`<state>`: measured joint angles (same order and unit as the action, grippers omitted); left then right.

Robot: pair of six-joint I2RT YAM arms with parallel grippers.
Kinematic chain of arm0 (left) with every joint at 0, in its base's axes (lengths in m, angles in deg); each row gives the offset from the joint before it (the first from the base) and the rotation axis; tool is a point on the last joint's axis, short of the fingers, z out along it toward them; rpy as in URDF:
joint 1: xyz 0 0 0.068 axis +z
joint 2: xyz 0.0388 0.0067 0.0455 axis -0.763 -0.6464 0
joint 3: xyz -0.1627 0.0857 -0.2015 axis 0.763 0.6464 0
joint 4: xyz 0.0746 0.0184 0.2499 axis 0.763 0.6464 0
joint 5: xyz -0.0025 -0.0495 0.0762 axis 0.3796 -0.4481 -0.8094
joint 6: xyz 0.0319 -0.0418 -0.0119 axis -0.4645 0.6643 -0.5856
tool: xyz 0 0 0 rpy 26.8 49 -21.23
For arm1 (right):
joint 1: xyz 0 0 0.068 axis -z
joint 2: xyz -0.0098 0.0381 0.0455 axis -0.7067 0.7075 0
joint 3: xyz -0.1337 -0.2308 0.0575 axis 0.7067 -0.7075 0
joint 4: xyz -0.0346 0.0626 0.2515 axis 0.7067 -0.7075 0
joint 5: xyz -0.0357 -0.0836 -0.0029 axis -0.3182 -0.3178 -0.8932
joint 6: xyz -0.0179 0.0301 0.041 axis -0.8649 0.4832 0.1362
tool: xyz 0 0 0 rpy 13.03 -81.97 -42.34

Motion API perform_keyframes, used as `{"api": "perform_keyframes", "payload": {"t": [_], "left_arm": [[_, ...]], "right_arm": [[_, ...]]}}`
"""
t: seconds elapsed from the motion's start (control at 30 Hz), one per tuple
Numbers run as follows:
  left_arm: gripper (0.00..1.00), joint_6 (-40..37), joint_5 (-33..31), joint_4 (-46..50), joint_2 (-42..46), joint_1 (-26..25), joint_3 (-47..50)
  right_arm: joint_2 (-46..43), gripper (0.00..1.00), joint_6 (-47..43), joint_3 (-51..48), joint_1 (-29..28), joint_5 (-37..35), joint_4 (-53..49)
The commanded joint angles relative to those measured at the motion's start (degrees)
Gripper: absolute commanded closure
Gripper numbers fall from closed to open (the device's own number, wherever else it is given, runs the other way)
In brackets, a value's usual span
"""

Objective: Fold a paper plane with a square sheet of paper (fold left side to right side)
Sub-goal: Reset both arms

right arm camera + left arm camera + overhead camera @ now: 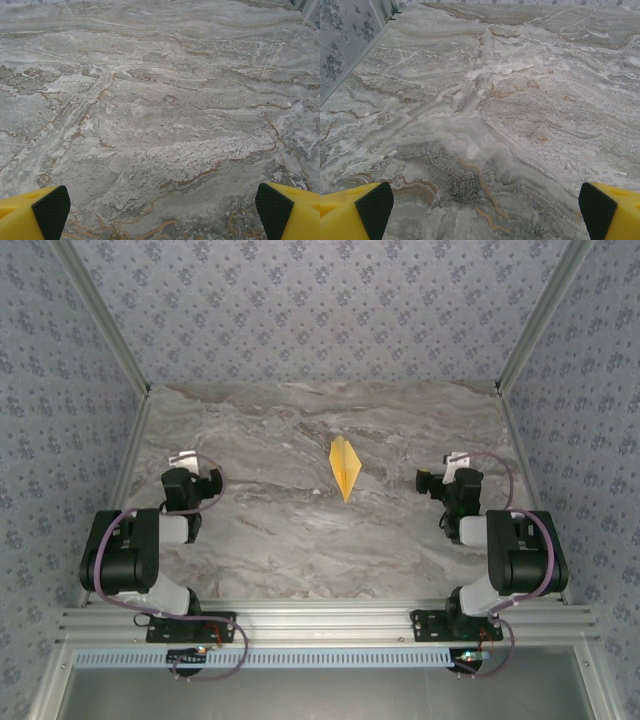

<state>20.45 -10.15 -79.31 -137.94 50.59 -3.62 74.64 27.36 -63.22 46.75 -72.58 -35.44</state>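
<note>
The paper plane [344, 466] lies flat near the middle of the marble table [300, 530], a slim yellow-orange dart with its point toward the near edge. My left gripper [188, 472] rests far to its left, open, with nothing between its fingers [374, 206]. My right gripper [452, 472] sits well to the plane's right, also open and holding nothing; its yellow fingers with black pads [51, 208] frame bare marble. Neither gripper touches the paper.
Patterned walls enclose the table on the left, right and back, with metal posts [105, 325] at the corners. An aluminium rail [320, 625] carries both arm bases along the near edge. Bare marble surrounds the plane on every side.
</note>
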Motion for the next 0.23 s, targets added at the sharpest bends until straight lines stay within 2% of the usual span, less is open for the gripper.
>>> {"api": "perform_keyframes", "payload": {"t": [0.0,0.2], "left_arm": [[0.02,-0.19,1.51,0.05,0.38,-0.05,-1.14],[0.02,-0.18,1.45,0.00,0.43,-0.01,-1.14]], "right_arm": [[0.03,0.00,-1.22,1.24,0.03,-0.72,0.24],[-0.03,0.00,-1.22,1.22,0.02,-0.71,0.32]]}}
